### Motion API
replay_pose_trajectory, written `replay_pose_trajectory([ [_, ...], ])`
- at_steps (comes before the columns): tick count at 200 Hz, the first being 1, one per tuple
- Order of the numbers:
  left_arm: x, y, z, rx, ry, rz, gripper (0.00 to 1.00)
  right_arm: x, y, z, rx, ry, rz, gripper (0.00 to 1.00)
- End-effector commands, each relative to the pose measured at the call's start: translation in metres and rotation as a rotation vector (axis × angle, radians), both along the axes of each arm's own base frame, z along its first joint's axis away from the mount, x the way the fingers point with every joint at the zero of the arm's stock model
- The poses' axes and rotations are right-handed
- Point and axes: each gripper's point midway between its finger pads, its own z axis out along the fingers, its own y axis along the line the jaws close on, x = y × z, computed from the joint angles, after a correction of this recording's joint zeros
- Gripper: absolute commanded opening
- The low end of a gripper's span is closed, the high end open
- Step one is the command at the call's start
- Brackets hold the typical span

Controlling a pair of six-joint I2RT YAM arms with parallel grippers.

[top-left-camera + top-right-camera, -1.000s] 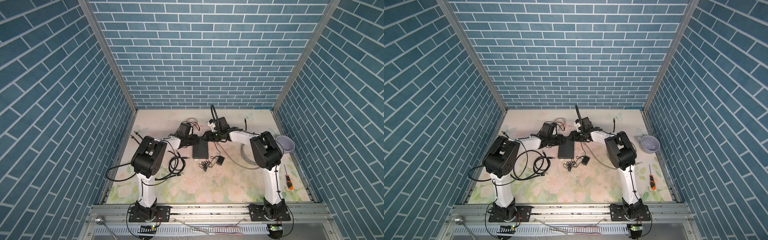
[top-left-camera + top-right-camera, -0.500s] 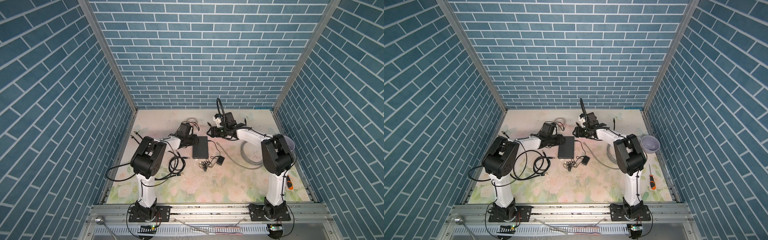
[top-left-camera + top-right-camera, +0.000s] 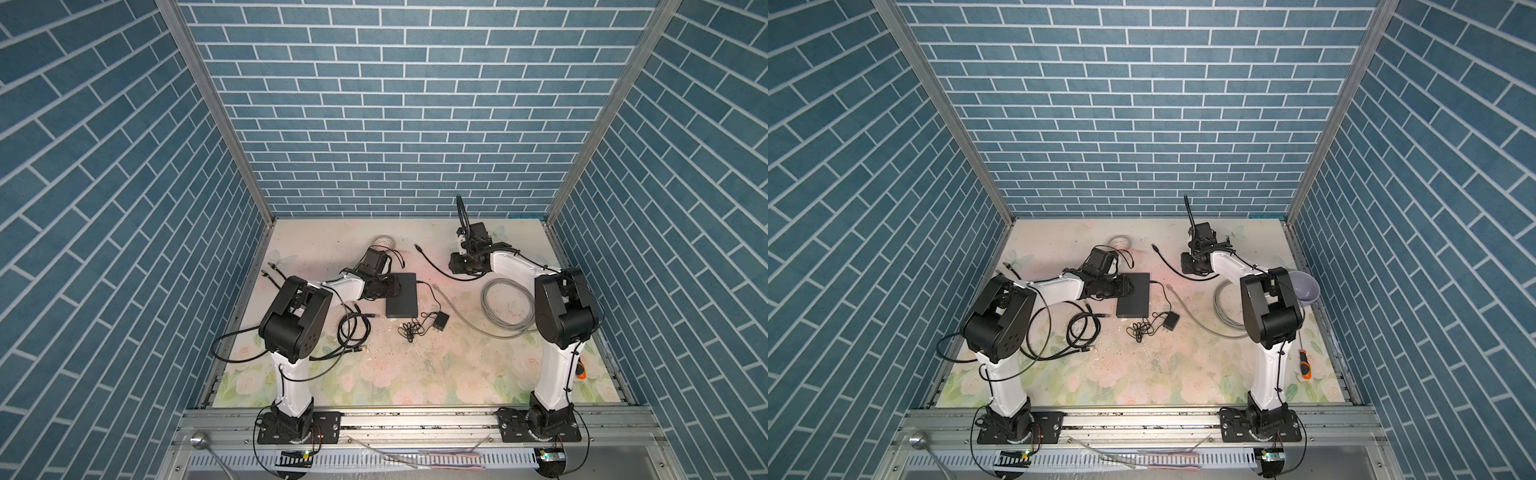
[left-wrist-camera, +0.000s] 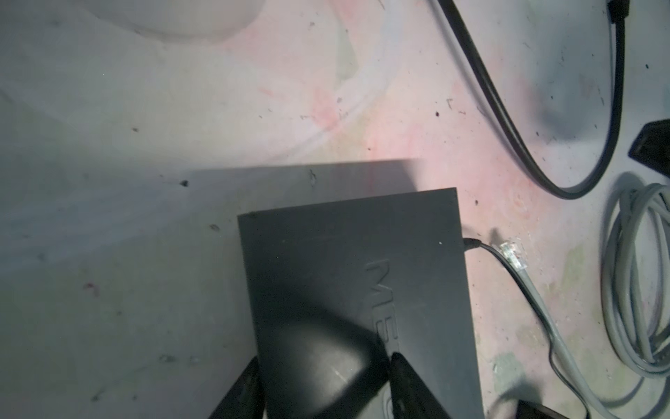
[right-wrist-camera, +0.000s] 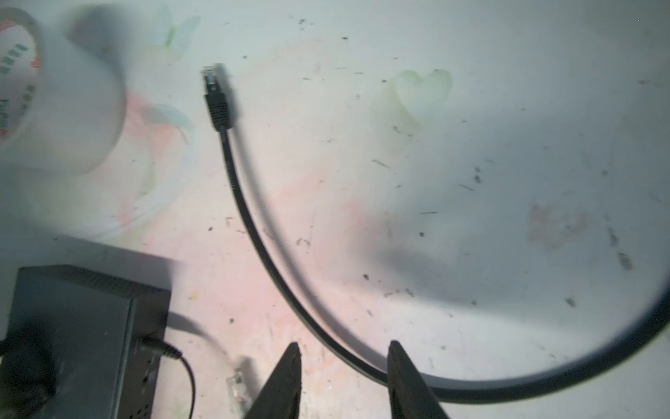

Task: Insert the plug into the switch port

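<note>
My left pincer rests at the left edge of the flat black switch, its tip over that edge. My right pincer hangs well apart toward the back right, low over the black cable, whose plug lies free on the floral mat. A small black power adapter lies just beside the switch's near right corner, and a coiled grey cable lies farther right, beside my right arm.
</note>
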Motion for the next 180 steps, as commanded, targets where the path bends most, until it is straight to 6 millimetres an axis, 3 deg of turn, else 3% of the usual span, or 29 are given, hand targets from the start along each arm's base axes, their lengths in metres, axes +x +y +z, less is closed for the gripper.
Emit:
replay_pose_trajectory([
  [1, -0.032, -0.01, -0.018, 0.019, 0.093, -0.053, 0.54, 0.01, -0.028, 0.026, -0.068, -0.049, -0.047, 0.41],
  [26, -0.031, -0.019, -0.014, -0.012, 0.085, -0.047, 0.54, 0.003, -0.03, 0.035, -0.038, -0.052, -0.045, 0.41],
  [50, -0.029, -0.022, -0.007, -0.03, 0.075, -0.055, 0.54, -0.005, -0.036, 0.032, -0.044, -0.039, -0.061, 0.45],
  [78, -0.031, -0.01, 0.001, 0.042, 0.052, -0.064, 0.55, -0.001, -0.056, 0.029, -0.057, -0.037, -0.147, 0.48],
  [106, -0.04, 0.005, 0.005, 0.105, 0.06, -0.08, 0.55, -0.009, -0.042, 0.041, 0.031, -0.022, -0.12, 0.46],
  [138, -0.048, 0.01, 0.007, 0.099, 0.063, -0.078, 0.55, -0.062, 0.005, 0.06, 0.198, 0.024, -0.015, 0.55],
  [180, -0.03, 0.034, 0.022, 0.112, 0.019, 0.009, 0.55, -0.155, 0.029, 0.05, 0.186, 0.059, 0.063, 0.6],
])
